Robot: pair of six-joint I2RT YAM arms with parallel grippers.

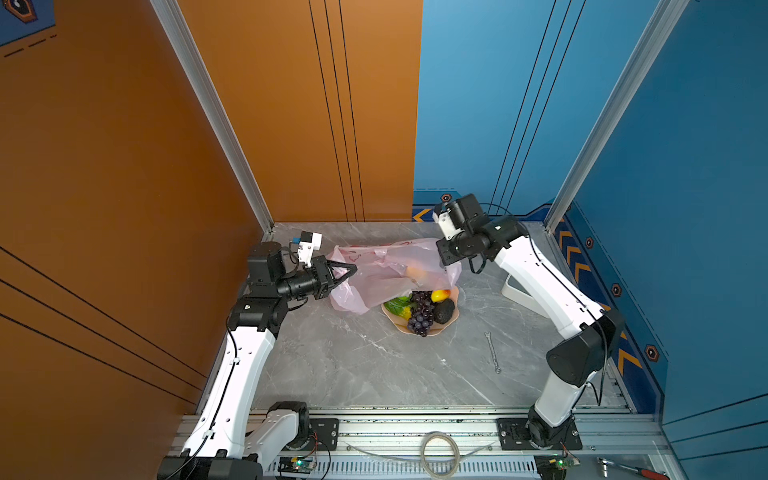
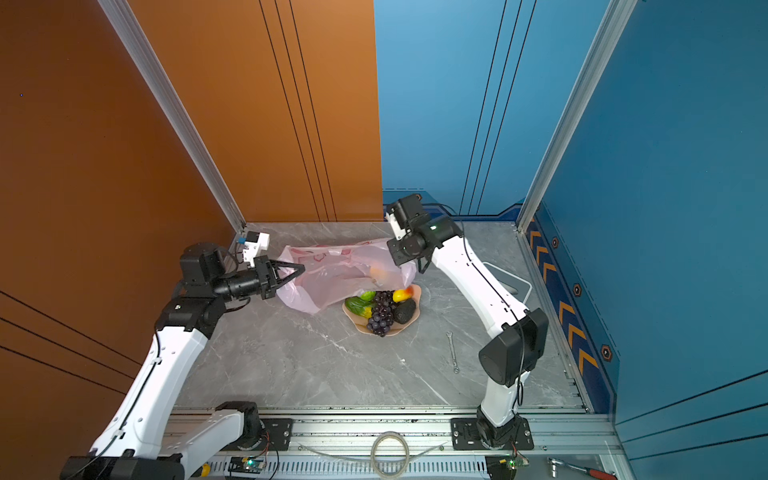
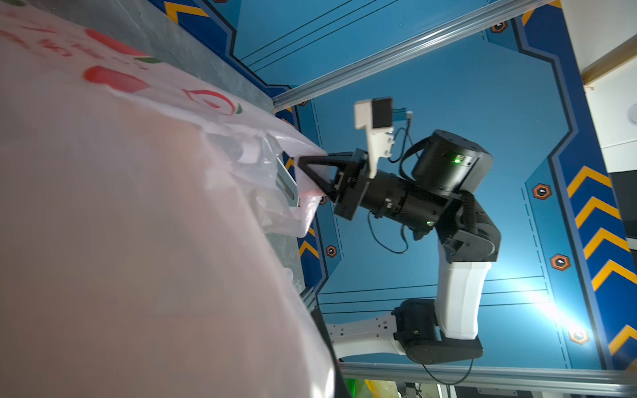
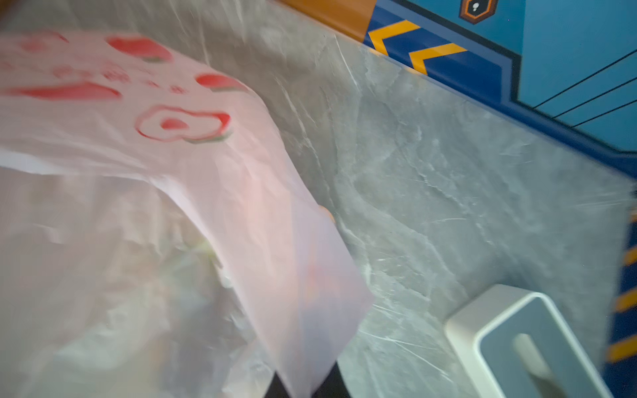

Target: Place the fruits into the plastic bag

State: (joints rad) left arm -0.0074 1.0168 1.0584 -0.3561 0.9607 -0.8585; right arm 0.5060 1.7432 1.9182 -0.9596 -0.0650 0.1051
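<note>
Two grippers are pinched shut on one plastic bag. The left gripper [image 1: 352,269] has its jaws closed to a point on the bag's left edge. The right gripper [image 3: 303,163] nips the film of the opposite edge, jaws together. Between them the plastic bag [image 1: 386,270] is held up over the worktop [image 1: 353,365], its long axis running from one gripper to the other.

The fruits [image 1: 422,313] lie heaped in a peach bowl [image 1: 401,325] just in front of the bag's right half, and the film drapes over the bowl's far rim. They sit below and nearer the right gripper, so that arm looks better placed to let go and fetch one.

Only the wrist views show the right gripper's grip; in both top views its fingers are hidden behind its own wrist. The top views alone show an orange shape [image 1: 415,272] through the film, probably a fruit in the bowl behind it. The right wrist view gives mostly blurred film and worktop.
</note>
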